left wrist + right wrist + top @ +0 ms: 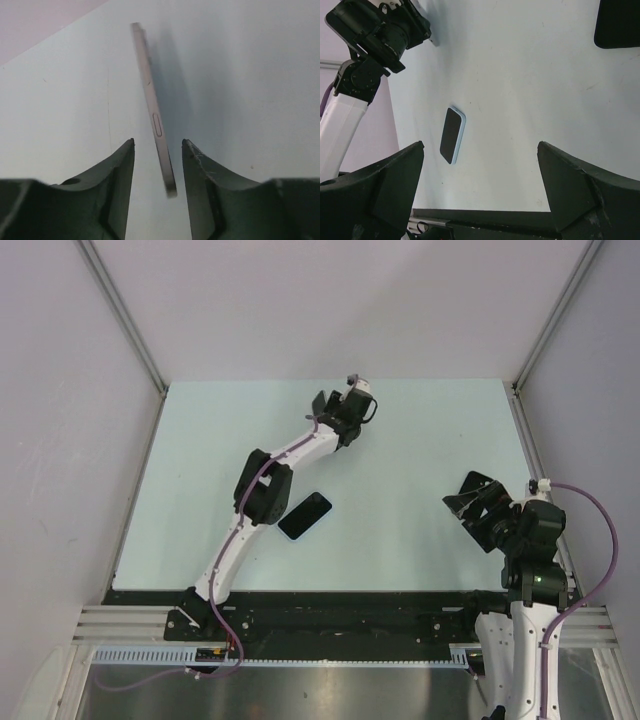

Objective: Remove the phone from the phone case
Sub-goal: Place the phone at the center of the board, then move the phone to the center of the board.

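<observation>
Top external view shows the pale table [420, 440] with the left arm [290, 455] reaching toward its far side. The phone case [305, 516], dark with a light blue rim, lies flat near the middle, well apart from both grippers. The right gripper [480, 146] hangs wide open and holds nothing, while the left gripper [158, 142] is partly open, with the near end of the phone [152, 107] edge-on between its fingers and a narrow gap on each side.

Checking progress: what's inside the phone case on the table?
A flat black face fills the phone case within its pale blue rim; whether that is a screen or lining cannot be told.
</observation>
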Available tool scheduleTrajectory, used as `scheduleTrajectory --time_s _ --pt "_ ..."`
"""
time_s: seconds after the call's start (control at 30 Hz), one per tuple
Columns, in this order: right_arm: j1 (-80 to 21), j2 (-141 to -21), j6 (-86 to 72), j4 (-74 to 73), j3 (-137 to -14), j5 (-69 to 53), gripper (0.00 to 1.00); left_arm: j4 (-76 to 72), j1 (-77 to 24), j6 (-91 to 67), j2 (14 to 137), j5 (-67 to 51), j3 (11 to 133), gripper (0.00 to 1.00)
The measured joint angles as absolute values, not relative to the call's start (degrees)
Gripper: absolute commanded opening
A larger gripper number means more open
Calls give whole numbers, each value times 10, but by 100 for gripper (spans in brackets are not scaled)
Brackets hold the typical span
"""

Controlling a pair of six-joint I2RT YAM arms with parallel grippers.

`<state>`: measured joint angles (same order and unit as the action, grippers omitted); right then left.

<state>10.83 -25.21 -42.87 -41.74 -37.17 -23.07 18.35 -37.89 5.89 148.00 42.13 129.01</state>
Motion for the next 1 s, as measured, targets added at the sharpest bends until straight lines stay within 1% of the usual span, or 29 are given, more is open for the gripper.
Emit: scheduleTrajectory --time_s 0.03,0.07,0.13,0.17,0.2,0.4,0.5,0.63,0.77,0.87,1.0 --pt "108 -252 -429 -417 -372 -231 100 185 -372 57 1480 417 1290 65" --pt "108 -252 -429 -418 -372 -231 100 190 -369 52 1480 411 1290 77" --pt "108 -252 -428 -418 -372 -233 100 201 -369 43 1480 396 1290 89" --pt "108 -252 -428 -418 -372 -234 100 205 -372 39 1480 388 1290 97" --pt "108 -252 -428 -418 -372 -235 100 208 -376 34 1480 378 1290 100" --pt "108 -252 -428 -420 -372 -241 100 219 -392 4 1460 316 1259 100" --pt "106 -251 -428 -424 -371 -241 100 222 -395 -13 1406 290 1193 100" --pt "100 -251 -426 -426 -371 -241 100 213 -387 -49 1270 243 1047 100" --pt "90 -260 -423 -424 -371 -239 100 184 -371 -91 1122 169 893 100" --pt "77 -273 -420 -419 -371 -236 100 168 -362 -114 1055 114 792 100" --pt "58 -288 -418 -415 -371 -231 100 172 -362 -136 1032 51 690 100"
